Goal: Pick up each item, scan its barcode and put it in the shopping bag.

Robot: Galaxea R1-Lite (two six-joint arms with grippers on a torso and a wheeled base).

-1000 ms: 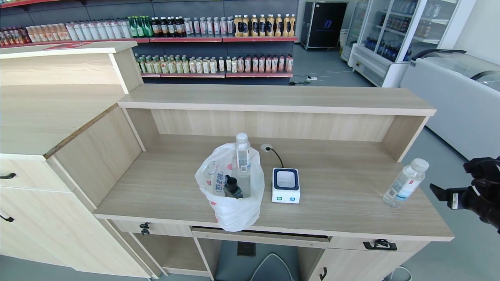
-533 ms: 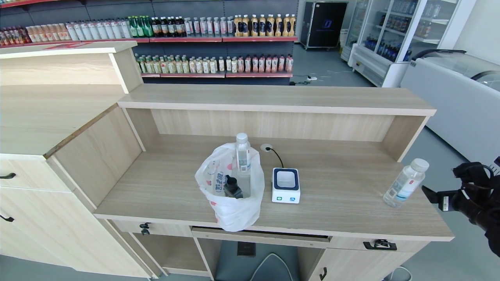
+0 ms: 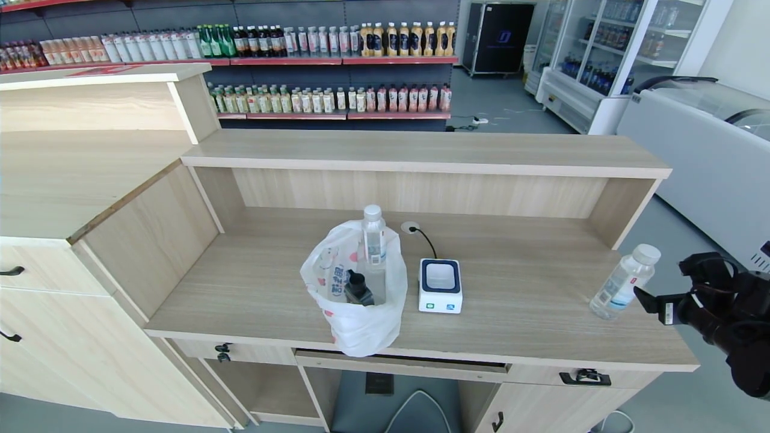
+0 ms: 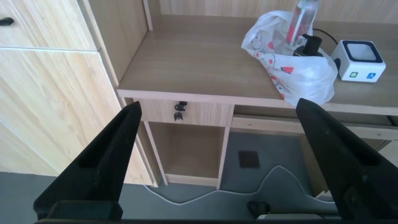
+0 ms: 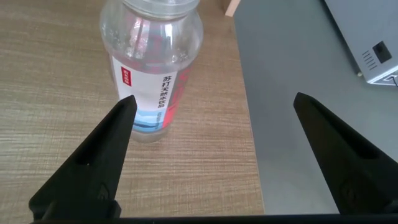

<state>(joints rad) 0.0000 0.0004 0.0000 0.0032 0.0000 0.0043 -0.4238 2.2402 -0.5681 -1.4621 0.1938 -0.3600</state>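
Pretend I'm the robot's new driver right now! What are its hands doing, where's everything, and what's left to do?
Left gripper: open, empty, raised in front of the counter.
Right gripper: open, empty, at the counter's right end, facing the loose water bottle, not gripping it.
Done: a clear bottle and a dark item sit in the shopping bag, beside the scanner.
Left: grab the loose water bottle, scan it, bag it.

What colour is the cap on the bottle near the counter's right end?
White cap; head view shows it best.
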